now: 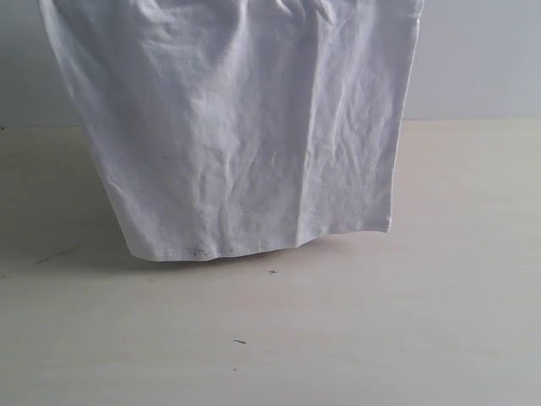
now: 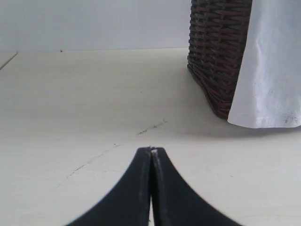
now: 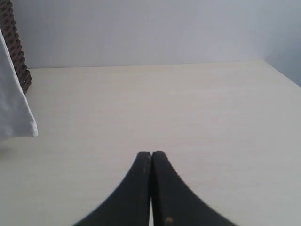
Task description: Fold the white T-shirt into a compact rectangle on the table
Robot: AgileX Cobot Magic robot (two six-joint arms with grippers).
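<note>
Over table: left gripper, right gripper jaws pressed together, empty.

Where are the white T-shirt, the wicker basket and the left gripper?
white T-shirt (image 1: 245, 127): exterior view, middle of the hanging cloth.
wicker basket (image 2: 214, 56): left wrist view, dark woven side wall.
left gripper (image 2: 151, 150): left wrist view, tips of its shut jaws.

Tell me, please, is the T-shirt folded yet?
No: the T-shirt hangs unfolded down the basket, hem near the table.
</note>
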